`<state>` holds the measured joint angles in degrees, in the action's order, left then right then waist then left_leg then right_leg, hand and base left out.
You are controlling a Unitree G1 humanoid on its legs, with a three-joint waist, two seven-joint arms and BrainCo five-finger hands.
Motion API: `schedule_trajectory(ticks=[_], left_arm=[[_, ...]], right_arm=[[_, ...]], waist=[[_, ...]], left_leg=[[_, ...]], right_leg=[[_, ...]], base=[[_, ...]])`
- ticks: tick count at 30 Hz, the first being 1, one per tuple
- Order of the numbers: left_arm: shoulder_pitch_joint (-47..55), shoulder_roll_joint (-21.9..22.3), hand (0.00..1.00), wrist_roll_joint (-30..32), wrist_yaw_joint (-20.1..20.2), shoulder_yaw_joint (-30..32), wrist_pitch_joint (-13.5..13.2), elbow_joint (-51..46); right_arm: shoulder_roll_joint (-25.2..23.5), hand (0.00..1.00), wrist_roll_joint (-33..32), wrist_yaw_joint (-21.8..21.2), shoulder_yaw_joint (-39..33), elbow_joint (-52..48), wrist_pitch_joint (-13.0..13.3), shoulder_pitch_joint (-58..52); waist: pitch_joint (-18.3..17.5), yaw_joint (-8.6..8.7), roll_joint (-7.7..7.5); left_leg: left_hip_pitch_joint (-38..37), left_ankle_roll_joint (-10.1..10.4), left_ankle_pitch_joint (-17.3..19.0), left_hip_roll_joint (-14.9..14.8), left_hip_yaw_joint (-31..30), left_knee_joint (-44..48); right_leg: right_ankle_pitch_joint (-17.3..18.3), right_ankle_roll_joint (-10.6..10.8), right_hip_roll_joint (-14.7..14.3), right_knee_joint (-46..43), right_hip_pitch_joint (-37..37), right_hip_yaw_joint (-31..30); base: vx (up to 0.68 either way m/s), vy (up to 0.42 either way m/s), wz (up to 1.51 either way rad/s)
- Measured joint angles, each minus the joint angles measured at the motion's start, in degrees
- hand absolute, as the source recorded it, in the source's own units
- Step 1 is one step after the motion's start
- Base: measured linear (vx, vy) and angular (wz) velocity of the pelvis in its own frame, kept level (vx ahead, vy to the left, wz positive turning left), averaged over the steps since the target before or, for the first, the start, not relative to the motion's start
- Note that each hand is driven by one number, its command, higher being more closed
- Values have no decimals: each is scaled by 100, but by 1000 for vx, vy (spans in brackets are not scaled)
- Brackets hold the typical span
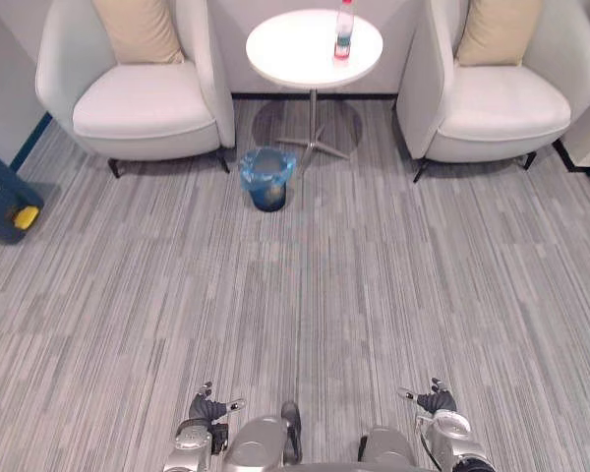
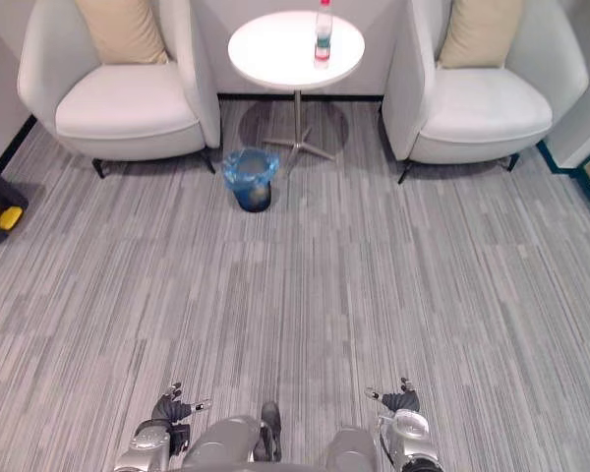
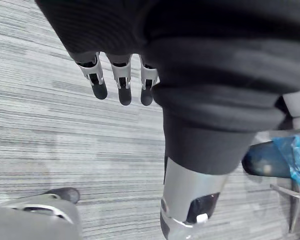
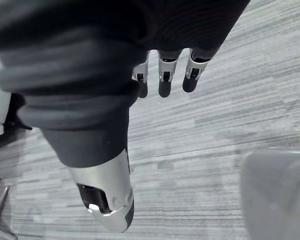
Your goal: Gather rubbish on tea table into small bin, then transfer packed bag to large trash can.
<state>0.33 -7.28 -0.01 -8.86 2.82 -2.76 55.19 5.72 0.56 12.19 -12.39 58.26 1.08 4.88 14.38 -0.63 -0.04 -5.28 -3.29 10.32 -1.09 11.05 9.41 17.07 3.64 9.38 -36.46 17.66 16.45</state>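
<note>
My left hand [image 1: 208,407] and right hand [image 1: 436,400] sit low and close to me over the grey striped floor [image 1: 305,295]. Both are released: the left's fingers [image 3: 124,89] point straight and grasp nothing, and the right's fingers [image 4: 164,82] do the same. Well ahead of both hands stands the round white table [image 1: 290,54]. On its side toward my right hand a bottle [image 1: 343,33] stands upright. The small bin [image 1: 267,179], lined with a blue bag, sits on the floor near the table's foot, more in line with my left hand. Far beyond the left hand is one pale armchair [image 1: 138,108], and far beyond the right hand is another armchair [image 1: 501,113].
</note>
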Motion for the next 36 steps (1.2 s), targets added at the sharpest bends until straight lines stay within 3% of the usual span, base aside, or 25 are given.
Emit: schedule_trajectory(ticks=[2, 3, 4, 5, 8, 9, 10, 12, 14, 16, 18, 19, 20, 21, 22, 23, 25, 27, 28, 30, 32, 33, 36], left_arm=[[-23, -12, 0, 0, 1, 1, -6, 3], [-10, -21, 0, 4, 3, 2, -8, 18], [-16, -9, 0, 5, 5, 2, -9, 54], [-19, 76, 0, 12, 9, 7, -13, 123], [-34, 125, 0, 22, 10, 54, -11, 170], [-30, 227, 0, 33, 11, 249, -13, 157], [10, 300, 0, 36, 18, 327, -11, 150], [89, 384, 0, 36, 21, 397, -2, 82], [93, 424, 0, 26, 24, 412, -3, -65], [58, 440, 0, 19, 23, 418, -23, -175], [51, 437, 0, 10, 19, 417, -41, -189], [50, 442, 0, 11, 19, 411, -33, -179], [65, 444, 0, 10, 17, 411, -33, -172], [109, 441, 0, 4, 16, 416, -35, -145], [170, 407, 0, -1, 8, 425, -33, -84], [154, 369, 0, -1, 8, 411, -32, -69], [59, 208, 0, -7, 22, 414, -34, -43], [81, 187, 0, -40, 19, 414, -33, -39], [119, 161, 0, -40, 21, 406, -23, 9], [210, 85, 0, -39, 23, 277, -19, 9], [262, 0, 0, -37, 38, 105, -9, 10], [269, -8, 0, -39, 54, 103, 6, 15], [239, 1, 0, -42, 93, 6, 7, 9]], right_arm=[[11, 0, 1, 0, -1, 2, -8, -12], [27, 0, 1, -1, -2, 4, -24, -111], [58, 0, 1, -1, -10, 9, -32, -185], [161, 0, 1, -3, -16, 107, -38, -166], [131, 0, -1, -5, -123, 109, -29, -152], [106, 0, -3, -6, -121, 95, -31, -242], [35, 0, -17, -1, -101, -12, -27, -314], [17, 0, -51, 0, -93, -178, 12, -420], [-31, 0, -75, 3, -104, -310, 24, -414], [-44, 0, -125, 2, -138, -284, 23, -331], [-73, 0, -154, 3, -170, -277, 18, -274], [-66, 0, -160, 6, -236, -263, 17, -261], [-50, 0, -164, 12, -247, -236, 16, -249], [-8, 0, -165, 11, -237, -186, 16, -248], [-18, 0, -166, 10, -206, -70, 10, -239], [-46, 0, -167, 10, -152, -38, 5, -243], [-34, 0, -150, 5, -67, -35, 8, -242], [-15, 0, -125, 0, -66, -25, 7, -169], [-32, 0, -48, -10, -41, -24, 10, -114], [-34, 0, 12, -20, 106, -17, 10, -93], [-35, 0, 37, -98, 175, 17, -1, -109], [-33, 0, 61, -119, 175, 69, -1, -92], [22, 0, 72, -120, 175, 122, -6, -78]], waist=[[5, 5, -11], [-18, 9, -87], [-16, 13, -88], [-82, -12, 74], [-99, 49, 168], [-90, 74, 189], [-82, 16, 190], [-79, -32, 173], [-84, -68, 159], [-80, -187, 163], [-44, -270, 98], [-55, -335, 138], [-44, -341, 175], [-57, -353, 284], [-81, -433, 300], [-109, -467, 182], [-165, -473, -90], [-163, -504, -124], [-165, -500, -124], [-194, -443, -147], [-200, -389, -155], [-199, -320, -152], [-143, -224, -42]], left_leg=[[-311, 240, 144, -132, -34, -63], [-477, 461, 291, -115, -112, -66], [-557, 558, 373, -145, -221, -66], [-579, 613, 406, -340, -325, -31], [-175, 738, 437, -707, -478, 1121], [283, 964, 293, -954, -624, 2333], [649, 1047, 276, -1232, -626, 3567], [1169, 1000, 309, -1497, -505, 4645], [1730, 954, 338, -1521, -368, 4795], [2162, 853, 400, -1343, -155, 4077], [2229, 862, 353, -904, -159, 2646], [2167, 918, 124, -635, -193, 1542], [2107, 898, -90, -535, -239, 1000], [1965, 884, -603, -467, -329, 217], [1701, 604, -1208, -390, -251, 59], [1685, 446, -1102, -278, -214, 101], [1927, 257, -553, -20, -170, 712], [1808, 145, -168, 44, 12, 978], [1570, 107, -4, 100, 75, 958], [1191, 33, 300, 161, 132, 932], [827, -28, 496, 183, 108, 918], [562, -50, 528, 179, 86, 832], [8, -39, 532, -19, -55, 502]], right_leg=[[-763, -97, -244, 1553, 49, -107], [-1634, -180, -295, 2011, -27, -241], [-2073, -478, -321, 1991, -89, -323], [-1746, -540, -463, 1741, -17, -247], [-1392, -810, -713, 1716, -282, -5], [-1279, -878, -865, 1940, -675, 99], [-1185, -978, -1008, 2114, -1096, 144], [-1057, -1063, -1136, 2364, -1642, 120], [-989, -1040, -1134, 2569, -1944, 59], [-1005, -1011, -1099, 2815, -2151, -117], [-951, -848, -943, 2906, -2266, -266], [-873, -722, -848, 2908, -2305, -384], [-827, -654, -830, 2917, -2367, -441], [-689, -509, -846, 2907, -2489, -555], [-525, -354, -815, 2857, -2643, -747], [-458, -279, -700, 2859, -2663, -795], [-237, -76, -404, 2737, -2650, -925], [-66, 159, -233, 1965, -2441, -1233], [-62, 374, -150, 1102, -2151, -1462], [-356, 1193, 28, -397, -1625, -1550], [-270, 992, 208, -1522, -1175, -1303], [-86, 647, 308, -1862, -896, -965], [214, 74, 97, -1207, -235, -372]], base=[[475, -181, 22], [379, -185, 40], [486, -259, 26], [390, -216, 10], [504, -301, 20], [421, -227, 25], [410, -195, 13], [372, -137, -9], [343, -86, -13], [284, 40, -36], [308, 125, -38], [255, 137, -33], [341, 210, -41], [391, 258, -49], [486, 286, -43], [412, 214, -25], [355, 147, 4], [476, 211, -24], [465, 202, -39], [396, 100, -22], [415, 36, 2], [429, -12, 17], [427, -82, 22]])
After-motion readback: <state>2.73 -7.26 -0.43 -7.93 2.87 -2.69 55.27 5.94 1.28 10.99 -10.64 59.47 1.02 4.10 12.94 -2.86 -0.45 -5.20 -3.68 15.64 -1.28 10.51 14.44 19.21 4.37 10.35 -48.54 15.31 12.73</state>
